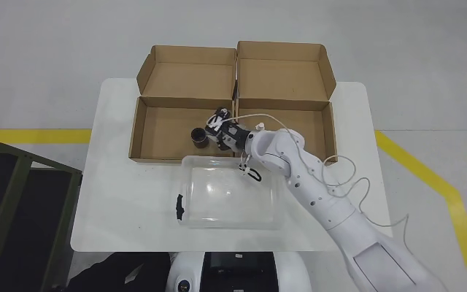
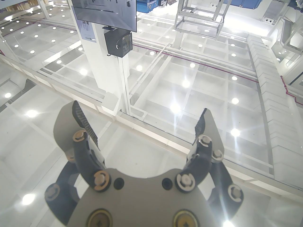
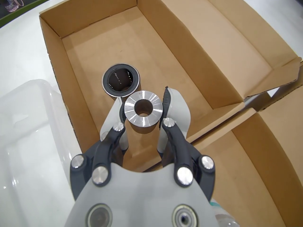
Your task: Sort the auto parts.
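- Right wrist view: the right gripper (image 3: 143, 109) is clamped on a silver bushing (image 3: 131, 112) over the floor of a box (image 3: 146, 55).
- A bearing (image 3: 118, 93) is stood upright in the same box, just beside the bushing.
- The left gripper (image 2: 139, 109) is spread apart, with nothing held.

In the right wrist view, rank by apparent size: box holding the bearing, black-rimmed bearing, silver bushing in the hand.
Box largest.
Silver bushing and black-rimmed bearing look alike; the bushing is nearer the camera, so unranked.
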Controlling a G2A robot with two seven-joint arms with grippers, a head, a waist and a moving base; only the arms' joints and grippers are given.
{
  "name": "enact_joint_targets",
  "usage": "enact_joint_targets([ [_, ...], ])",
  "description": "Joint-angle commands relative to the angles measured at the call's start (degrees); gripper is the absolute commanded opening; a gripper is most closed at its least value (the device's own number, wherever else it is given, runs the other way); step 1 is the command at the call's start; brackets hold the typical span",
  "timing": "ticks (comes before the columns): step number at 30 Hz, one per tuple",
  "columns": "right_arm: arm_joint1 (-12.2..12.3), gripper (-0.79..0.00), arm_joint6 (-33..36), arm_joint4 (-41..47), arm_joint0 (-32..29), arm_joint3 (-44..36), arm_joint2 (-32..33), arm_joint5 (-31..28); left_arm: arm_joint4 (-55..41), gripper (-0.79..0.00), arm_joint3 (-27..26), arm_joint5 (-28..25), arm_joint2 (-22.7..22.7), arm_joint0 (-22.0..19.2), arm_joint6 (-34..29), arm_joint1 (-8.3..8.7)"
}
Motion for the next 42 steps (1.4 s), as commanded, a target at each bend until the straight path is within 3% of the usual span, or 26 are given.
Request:
enact_joint_targets([
  [1,-0.16,-0.785,0.45,0.04,0.45,0.68,-0.19,-0.04,0.0,0.0,0.0,0.0,0.0,0.0,0.0,0.0],
  [5,-0.51,-0.785,0.86,0.23,0.97,1.81,-0.69,-0.19,0.0,0.0,0.0,0.0,0.0,0.0,0.0,0.0],
  [20,-1.59,-0.523,2.27,0.09,2.75,5.13,-1.86,-0.76,0.0,0.0,0.0,0.0,0.0,0.0,0.0,0.0],
  [31,-1.93,-0.462,2.82,-0.71,2.96,4.44,-1.83,-0.76,0.0,0.0,0.0,0.0,0.0,0.0,0.0,0.0],
  [42,-1.3,-0.44,3.4,-2.53,0.97,-4.19,0.03,-1.11,0.0,0.0,0.0,0.0,0.0,0.0,0.0,0.0],
])
